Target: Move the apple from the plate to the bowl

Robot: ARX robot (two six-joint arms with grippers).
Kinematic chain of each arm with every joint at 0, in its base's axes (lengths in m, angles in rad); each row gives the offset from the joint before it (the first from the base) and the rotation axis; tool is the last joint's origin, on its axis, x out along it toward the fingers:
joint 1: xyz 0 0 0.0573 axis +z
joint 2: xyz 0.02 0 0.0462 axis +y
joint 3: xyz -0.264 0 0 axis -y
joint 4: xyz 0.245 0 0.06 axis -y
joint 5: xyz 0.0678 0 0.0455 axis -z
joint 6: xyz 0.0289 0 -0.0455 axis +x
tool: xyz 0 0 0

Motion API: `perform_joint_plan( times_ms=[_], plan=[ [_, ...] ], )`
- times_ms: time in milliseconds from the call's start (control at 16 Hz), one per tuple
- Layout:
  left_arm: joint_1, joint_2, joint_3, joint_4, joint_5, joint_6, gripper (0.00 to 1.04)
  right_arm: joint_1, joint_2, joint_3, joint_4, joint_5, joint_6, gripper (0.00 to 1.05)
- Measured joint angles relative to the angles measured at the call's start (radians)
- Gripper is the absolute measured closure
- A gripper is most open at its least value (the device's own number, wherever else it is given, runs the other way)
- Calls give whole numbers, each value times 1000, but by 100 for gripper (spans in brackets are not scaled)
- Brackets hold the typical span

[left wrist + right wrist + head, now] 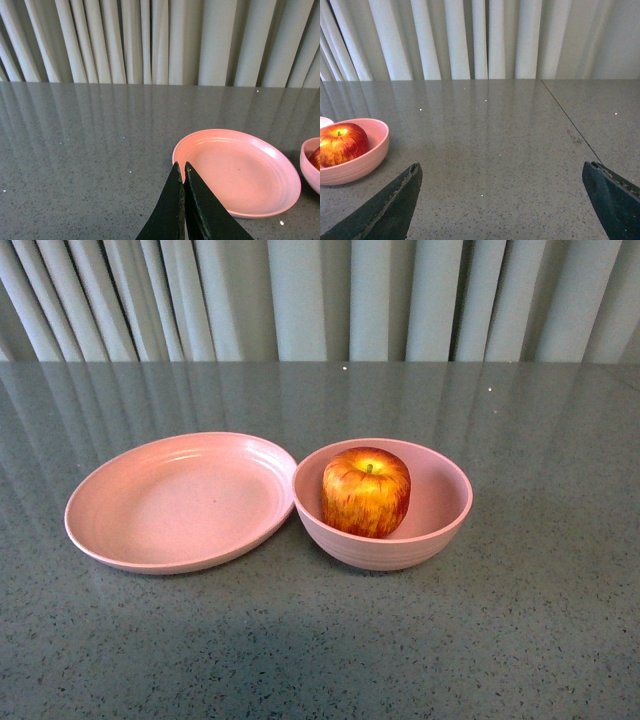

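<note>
The red and yellow apple point(366, 491) sits upright inside the deep pink bowl point(440, 525), stem up. Touching the bowl on its left lies the shallow pink plate point(150, 510), with nothing on it. Neither arm shows in the front view. In the left wrist view my left gripper point(182, 167) is shut, its dark tips together over the near rim of the plate point(260, 170). In the right wrist view my right gripper point(502, 170) stands wide open above bare table, with the bowl point(367, 162) and the apple point(341, 144) off to one side of it.
Everything rests on a grey speckled table point(540, 640). Pale pleated curtains point(320, 300) hang behind its far edge. A thin seam point(567, 120) crosses the tabletop in the right wrist view.
</note>
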Motion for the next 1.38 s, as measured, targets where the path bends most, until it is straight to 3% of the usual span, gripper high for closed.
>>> perform_joint_plan(
  times_ms=[875, 938, 1375],
  plan=[
    [0, -263, -98, -150, 0, 0, 104, 0, 0, 0, 0, 0, 0, 7],
    [0, -355, -97, -298, 2, 1, 104, 0, 0, 0, 0, 0, 0, 7],
    [1, -422, -97, -322, 0, 1, 104, 0, 0, 0, 0, 0, 0, 7]
  ],
)
